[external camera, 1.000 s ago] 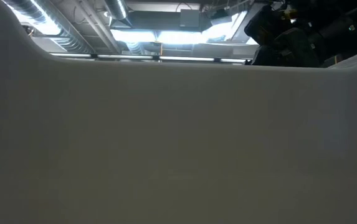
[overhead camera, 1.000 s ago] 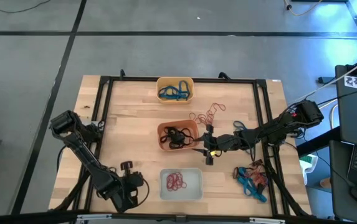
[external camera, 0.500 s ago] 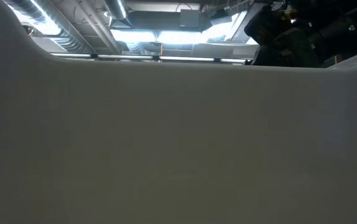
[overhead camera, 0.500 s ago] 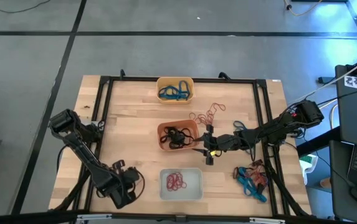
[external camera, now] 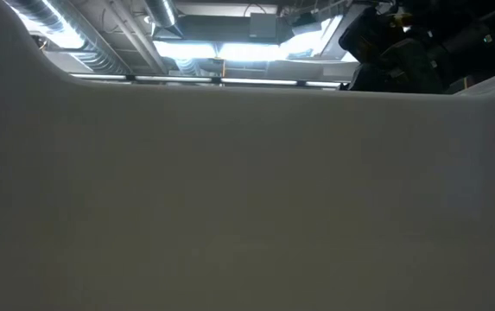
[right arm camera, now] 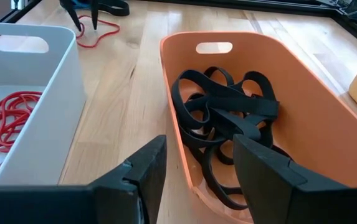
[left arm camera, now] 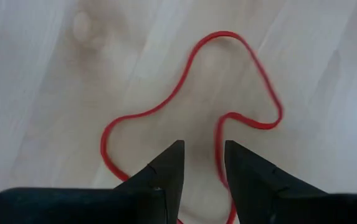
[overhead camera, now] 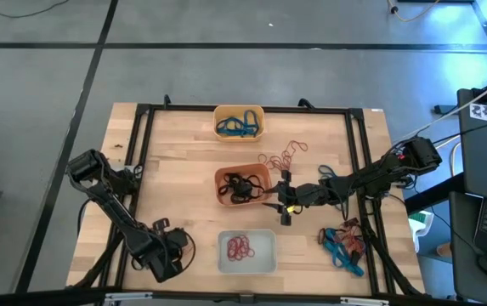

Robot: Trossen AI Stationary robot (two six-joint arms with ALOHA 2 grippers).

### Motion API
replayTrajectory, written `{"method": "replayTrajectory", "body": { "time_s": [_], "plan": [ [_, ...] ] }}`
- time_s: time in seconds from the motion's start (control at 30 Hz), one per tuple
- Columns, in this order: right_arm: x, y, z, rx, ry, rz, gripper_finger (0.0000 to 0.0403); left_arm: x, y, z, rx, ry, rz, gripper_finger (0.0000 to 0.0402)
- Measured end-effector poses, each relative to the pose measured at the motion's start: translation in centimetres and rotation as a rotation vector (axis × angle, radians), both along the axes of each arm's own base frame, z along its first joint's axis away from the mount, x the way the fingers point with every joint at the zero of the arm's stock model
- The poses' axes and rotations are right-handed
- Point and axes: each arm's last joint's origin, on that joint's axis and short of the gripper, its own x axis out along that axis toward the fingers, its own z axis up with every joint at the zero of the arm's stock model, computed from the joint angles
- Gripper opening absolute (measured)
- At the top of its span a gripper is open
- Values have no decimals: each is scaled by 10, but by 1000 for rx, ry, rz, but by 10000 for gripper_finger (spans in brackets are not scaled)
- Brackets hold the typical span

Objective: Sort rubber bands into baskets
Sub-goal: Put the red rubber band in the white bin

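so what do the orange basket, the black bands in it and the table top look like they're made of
Orange basket: likely moulded plastic, a smooth matte wall with a rounded rim and a cut-out handle slot.
Black bands: probably rubber, flat matte strips that loop and flop limply over each other.
Table top: looks like pale wood, with visible grain and plank seams, and a light sheen.
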Motion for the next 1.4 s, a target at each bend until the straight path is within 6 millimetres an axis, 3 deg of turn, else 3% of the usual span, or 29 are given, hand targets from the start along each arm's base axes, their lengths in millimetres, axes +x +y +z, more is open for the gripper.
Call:
{"method": "replayTrajectory", "body": {
  "time_s": [0.17, 0.4, 0.57, 0.77, 1.1, 1.4],
  "plan": [
    [0, 0, 0, 0, 0, 0, 182, 1, -1, 0, -12, -10, -1, 104],
    [0, 0, 0, 0, 0, 0, 182, 4, -1, 0, -21, -24, -24, 11],
    [0, 0, 0, 0, -1, 0, 182, 11, -1, 7, -29, -38, -29, 15],
    [0, 0, 0, 0, -2, -1, 182, 24, 1, 36, -46, -144, -64, 4],
    [0, 0, 0, 0, -1, -1, 182, 39, 12, 104, 1, -484, -121, 5],
    [0, 0, 0, -1, -1, -3, 182, 68, 18, 127, 53, -719, -289, 4]
  ]
}}
